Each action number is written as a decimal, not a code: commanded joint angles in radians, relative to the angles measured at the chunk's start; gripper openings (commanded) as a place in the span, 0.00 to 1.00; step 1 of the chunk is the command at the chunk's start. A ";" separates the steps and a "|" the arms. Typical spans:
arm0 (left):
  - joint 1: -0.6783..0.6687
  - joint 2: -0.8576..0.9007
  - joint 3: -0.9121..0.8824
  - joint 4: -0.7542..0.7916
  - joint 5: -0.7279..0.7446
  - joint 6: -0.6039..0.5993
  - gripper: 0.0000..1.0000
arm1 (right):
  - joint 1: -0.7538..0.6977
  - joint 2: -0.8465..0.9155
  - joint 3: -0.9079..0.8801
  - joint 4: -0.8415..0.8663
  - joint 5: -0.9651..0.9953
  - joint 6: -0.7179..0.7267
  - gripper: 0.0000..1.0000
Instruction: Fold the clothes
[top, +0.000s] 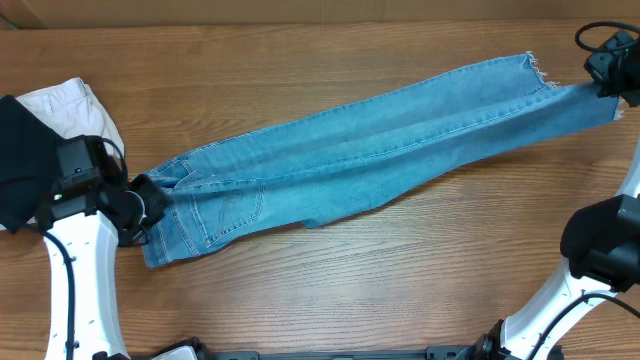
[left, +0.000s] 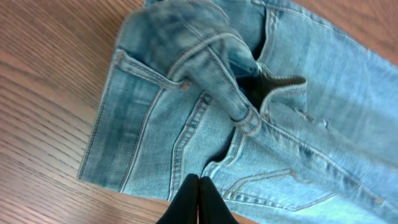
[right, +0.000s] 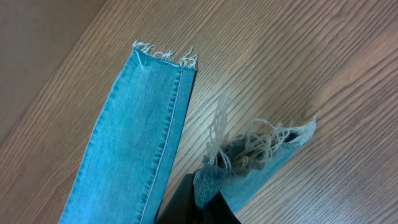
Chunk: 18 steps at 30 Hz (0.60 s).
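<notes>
The light blue jeans (top: 380, 140) lie stretched diagonally across the wooden table, waist at the left and frayed ankles at the far right. My left gripper (top: 150, 205) is at the waist end. In the left wrist view its fingers (left: 199, 180) are pressed shut over the lower edge of the jeans (left: 186, 124), near a stitched pocket, and no cloth shows between them. My right gripper (top: 603, 85) is at the far right. In the right wrist view it (right: 208, 186) is shut on one frayed leg end (right: 267, 146). The other leg (right: 137, 143) lies flat beside it.
A white folded garment (top: 75, 110) and a black folded garment (top: 20, 160) lie at the left edge, just behind my left arm. The table's back edge (top: 300, 12) runs along the top. Bare wood (top: 400, 270) lies in front of the jeans.
</notes>
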 joint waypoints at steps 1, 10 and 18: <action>-0.018 -0.008 -0.029 0.039 -0.055 0.034 0.04 | -0.002 -0.003 0.024 0.007 0.028 -0.003 0.04; -0.018 0.098 -0.124 0.207 -0.027 0.023 0.04 | -0.002 -0.003 0.024 -0.002 0.029 -0.003 0.04; -0.018 0.166 -0.124 0.306 -0.007 0.026 0.07 | -0.002 -0.003 0.024 -0.003 0.028 -0.003 0.04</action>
